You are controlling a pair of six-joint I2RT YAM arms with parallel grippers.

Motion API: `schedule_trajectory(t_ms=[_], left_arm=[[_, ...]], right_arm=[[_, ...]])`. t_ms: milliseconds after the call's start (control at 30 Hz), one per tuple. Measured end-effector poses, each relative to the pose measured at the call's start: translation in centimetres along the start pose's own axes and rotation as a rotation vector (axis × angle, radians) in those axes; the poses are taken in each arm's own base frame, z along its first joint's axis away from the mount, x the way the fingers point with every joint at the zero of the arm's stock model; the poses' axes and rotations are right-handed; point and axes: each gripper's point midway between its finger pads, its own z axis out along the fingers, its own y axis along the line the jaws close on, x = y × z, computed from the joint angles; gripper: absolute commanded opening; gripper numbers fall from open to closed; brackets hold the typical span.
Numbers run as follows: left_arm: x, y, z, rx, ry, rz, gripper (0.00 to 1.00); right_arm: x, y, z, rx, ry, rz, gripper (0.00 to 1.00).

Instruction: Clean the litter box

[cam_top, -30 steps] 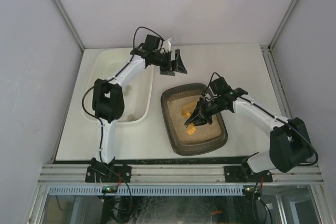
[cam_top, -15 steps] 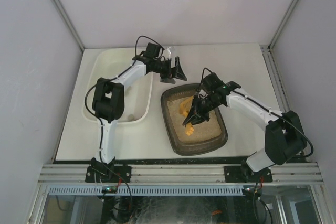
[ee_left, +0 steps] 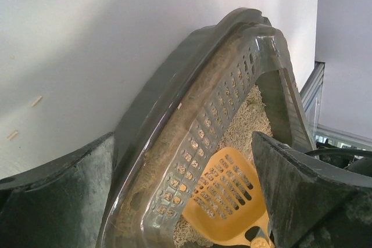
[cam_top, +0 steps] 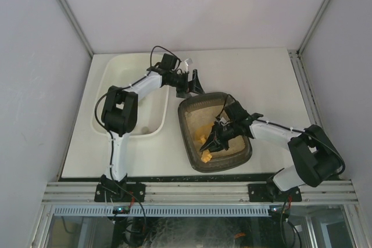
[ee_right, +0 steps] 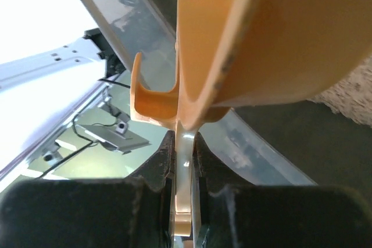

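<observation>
We are reaching our right gripper [cam_top: 217,139] into the litter box [cam_top: 182,119], clamping an orange scoop [ee_left: 224,201]; our left gripper [cam_top: 190,87] is hovering wide open at its far corner.

Plain white walls [cam_top: 203,4], cream tabletop [cam_top: 261,74], aluminium rail [cam_top: 197,191].

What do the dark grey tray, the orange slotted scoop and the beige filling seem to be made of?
Dark grey-brown rectangular tray: likely moulded plastic, semi-glossy, slightly translucent perforated rim. Orange slotted scoop: plastic, smooth, light sheen. Beige filling: loose coarse granules, matte; exact material unclear.
</observation>
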Motion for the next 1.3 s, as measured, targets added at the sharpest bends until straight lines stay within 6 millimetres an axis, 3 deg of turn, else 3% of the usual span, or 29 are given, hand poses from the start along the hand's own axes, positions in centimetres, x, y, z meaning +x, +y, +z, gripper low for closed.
schedule_trajectory(t_ms=[167,633,833,1100,1300], left_arm=[[0.1,0.1,0.0,0.000,0.000,0.005,1.00],[-0.3,0.7,-0.3,0.007,-0.015,0.041,1.00],[-0.1,1.0,-0.5,0.007,-0.017,0.067,1.00],[0.2,1.2,-0.7,0.015,-0.015,0.080,1.00],[0.7,1.4,-1.0,0.010,-0.013,0.084,1.00]], right_arm=[[-0.5,1.4,1.0,-0.115,-0.010,0.018,0.00],[-4.6,5.3,4.2,-0.348,0.019,0.034,0.00],[-6.3,8.0,3.7,-0.491,-0.071,-0.012,0.00],[-7.2,8.1,3.8,-0.508,-0.160,-0.024,0.00],[-7.1,6.8,4.2,-0.430,-0.179,-0.046,0.00]])
